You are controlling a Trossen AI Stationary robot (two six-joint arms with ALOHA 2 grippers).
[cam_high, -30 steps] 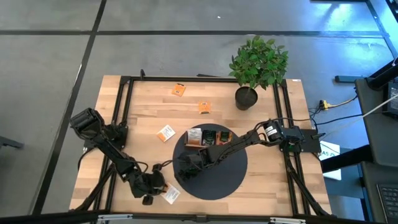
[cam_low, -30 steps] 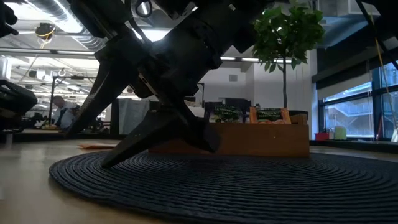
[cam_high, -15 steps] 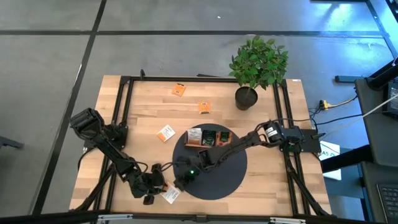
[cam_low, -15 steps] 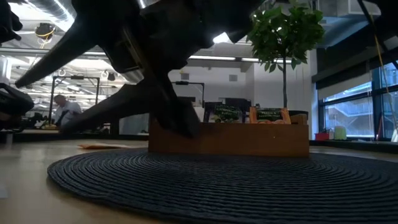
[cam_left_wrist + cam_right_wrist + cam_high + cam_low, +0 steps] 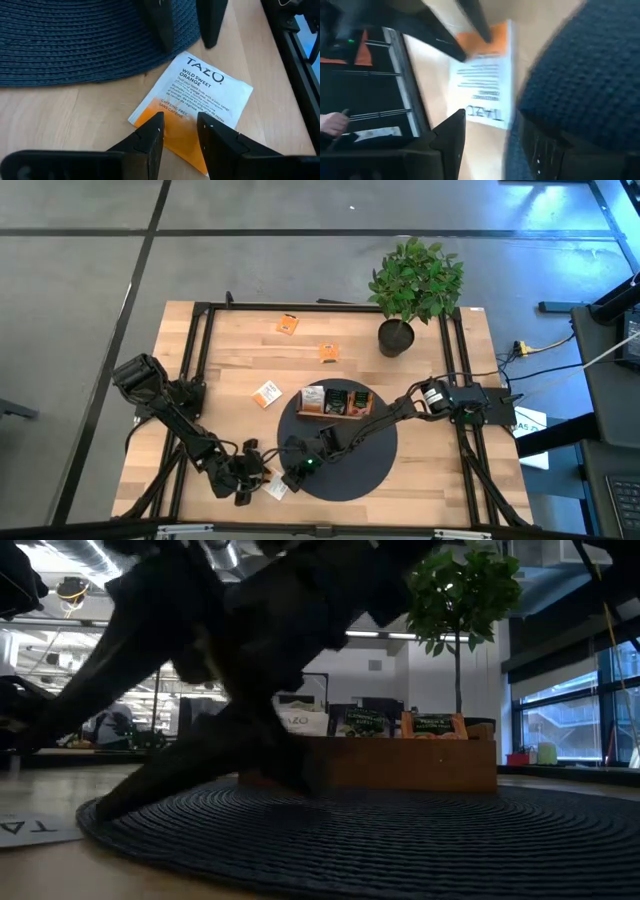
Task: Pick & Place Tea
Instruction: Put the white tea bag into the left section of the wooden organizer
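- The tea sachet in play [image 5: 192,112] is a flat white-and-orange paper square, lying face-up on the bare wooden worktop [image 5: 230,350] just off the near-left edge of the round dark mat [image 5: 375,465].
- Both grippers are at it. The left gripper [image 5: 179,131] hovers over its orange end with jaws apart and nothing between them.
- The right gripper [image 5: 487,132] reaches across the mat toward the sachet's white end. Its jaws are also apart and empty, one over the mat's rim and the other over the wood.
- Handling, as I judge it: very light, thin and floppy, with a slick printed skin. It lies flat, so there is no edge standing up to pinch, and a push from the side would likely just skate it along the wood.
- Best hold is probably at a border. Press one tip down on a corner or edge and close the other under or against it, or nudge it against the mat's raised rim to lift an edge first.
- Little risk of breaking, though a hard pinch could crease the paper.
- Other sachets [image 5: 267,393] lie loose farther back on the worktop, and the wooden tray [image 5: 336,402] on the mat already holds some.
- A potted plant [image 5: 412,285] stands at the far right, well clear.
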